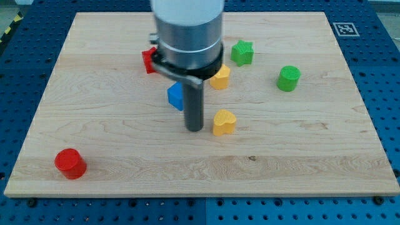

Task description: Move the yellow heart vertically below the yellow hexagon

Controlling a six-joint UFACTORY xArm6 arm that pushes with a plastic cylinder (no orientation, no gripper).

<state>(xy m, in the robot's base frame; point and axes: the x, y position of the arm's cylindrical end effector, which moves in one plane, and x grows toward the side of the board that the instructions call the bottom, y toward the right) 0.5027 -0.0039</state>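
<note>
The yellow heart lies near the middle of the wooden board. The yellow hexagon lies above it, partly hidden by the arm's body. My tip rests on the board just left of the yellow heart, a small gap apart from it. A blue block sits up and to the left of the tip, partly hidden behind the rod.
A red block shows at the arm's left, partly hidden. A green star and a green cylinder lie at the upper right. A red cylinder lies at the lower left. A marker tag sits off the board's top right corner.
</note>
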